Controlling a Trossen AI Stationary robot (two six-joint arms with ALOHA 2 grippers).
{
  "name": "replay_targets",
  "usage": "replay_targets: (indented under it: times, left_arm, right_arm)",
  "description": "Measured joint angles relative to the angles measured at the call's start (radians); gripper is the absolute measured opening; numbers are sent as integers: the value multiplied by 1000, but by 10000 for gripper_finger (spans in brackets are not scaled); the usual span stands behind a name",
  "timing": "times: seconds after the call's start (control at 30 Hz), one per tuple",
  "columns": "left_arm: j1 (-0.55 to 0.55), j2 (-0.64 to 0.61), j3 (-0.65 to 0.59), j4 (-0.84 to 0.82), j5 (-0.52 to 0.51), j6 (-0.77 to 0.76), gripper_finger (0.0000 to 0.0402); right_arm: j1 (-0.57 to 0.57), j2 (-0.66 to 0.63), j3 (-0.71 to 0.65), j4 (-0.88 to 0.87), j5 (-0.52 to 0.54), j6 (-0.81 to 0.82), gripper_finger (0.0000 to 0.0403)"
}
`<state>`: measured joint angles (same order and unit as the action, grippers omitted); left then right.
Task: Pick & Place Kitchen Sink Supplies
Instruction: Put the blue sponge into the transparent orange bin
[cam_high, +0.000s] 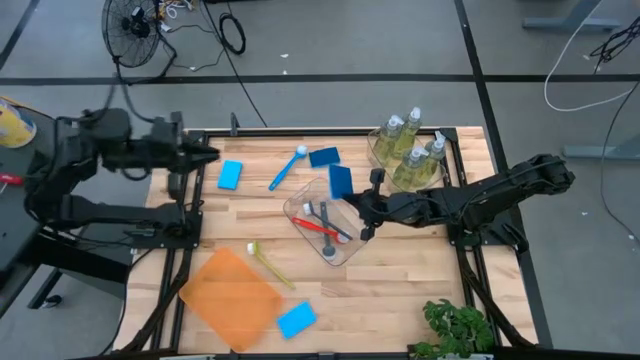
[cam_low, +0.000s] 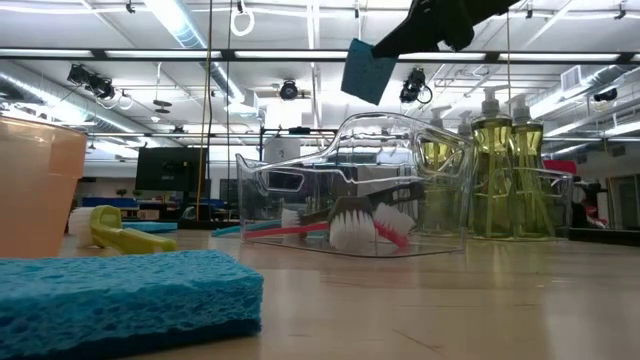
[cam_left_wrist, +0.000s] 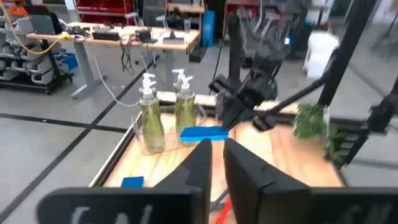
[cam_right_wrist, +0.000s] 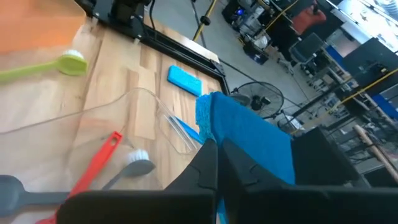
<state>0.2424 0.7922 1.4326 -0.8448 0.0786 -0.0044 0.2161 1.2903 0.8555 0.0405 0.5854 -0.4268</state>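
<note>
High view shows my right gripper (cam_high: 367, 212) stretched in over the middle of the table, fingers clamped together on a blue sponge (cam_high: 341, 182) that it holds in the air above the right end of the clear tub (cam_high: 325, 232); the low view confirms it, with the sponge hanging tilted well above the tub's rim. I read this as the carry stage of placing that sponge, and the tub already holding a red brush (cam_high: 317, 226) and a grey brush (cam_high: 325, 240) looks like the destination, though I can't be sure of that. The next move, as I judge it, calls for getting the sponge into my left gripper's fingers and only then letting go, keeping the fingers off the near rim and the brush handles. My left gripper (cam_high: 205, 153) is on the move at the far left edge of the table; its fingers look nearly together and hold nothing. Other supplies lie loose: a sponge (cam_high: 230, 175) and a blue brush (cam_high: 287, 167) far left, another sponge (cam_high: 323, 156) beside them, a yellow-green brush (cam_high: 268, 263) and a sponge (cam_high: 296, 320) near me by the orange tray (cam_high: 232, 298). Soap bottles (cam_high: 412, 146) stand just beyond my right arm, so room to swing that way is tight; the centre is open.
</note>
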Motion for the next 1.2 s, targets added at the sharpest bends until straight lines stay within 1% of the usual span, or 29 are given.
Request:
replay_targets:
  times: [0.07,0.2,0.37,0.5,0.6,0.83,1.03,1.2]
  left_arm:
    - [0,35,0,8,0,38,70]
    - [0,104,0,29,0,81,127]
    - [0,185,0,44,4,150,198]
    - [0,246,0,86,45,230,234]
    - [0,293,0,110,50,288,245]
    - [-42,392,0,148,49,430,248]
    - [-97,469,0,189,51,439,248]
    - [-140,530,0,215,90,439,248]
  right_arm:
    - [0,0,0,20,-4,4,0]
    - [-1,0,0,99,-57,10,0]
    - [-1,0,0,213,-146,115,0]
    - [-1,0,0,277,-230,211,0]
    - [-1,0,0,300,-269,294,0]
    - [-6,0,0,314,-291,465,0]
    - [-11,0,0,312,-291,542,0]
    - [-17,0,0,309,-292,597,0]
